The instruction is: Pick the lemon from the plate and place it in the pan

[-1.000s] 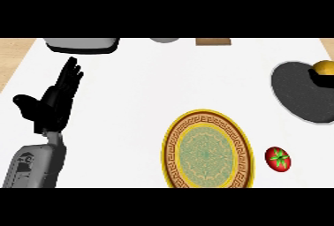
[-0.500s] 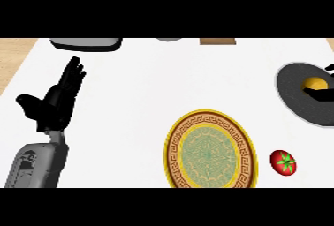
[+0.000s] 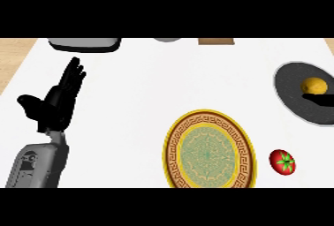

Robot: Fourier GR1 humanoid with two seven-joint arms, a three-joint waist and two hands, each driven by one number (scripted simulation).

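One lemon point(image 3: 315, 84) lies in the dark pan point(image 3: 290, 86); patterned plate point(image 3: 209, 152) bare. Right hand point(image 3: 321, 101) beside it, fingers indiscernible. Left hand point(image 3: 55, 103) rests wide. Advice: withdraw clear of the lemon.

The lemon point(image 3: 315, 84) lies in the dark pan point(image 3: 294, 95) at the right edge of the white counter point(image 3: 163, 84); a black shape, perhaps part of the right hand point(image 3: 321, 101), shows just below it, too little of it to read; the patterned plate point(image 3: 209, 151) sits low at centre with nothing on it; a tomato point(image 3: 282, 161) lies just beside its right rim; the left hand point(image 3: 55, 101) rests at the left, fingers straight and up.
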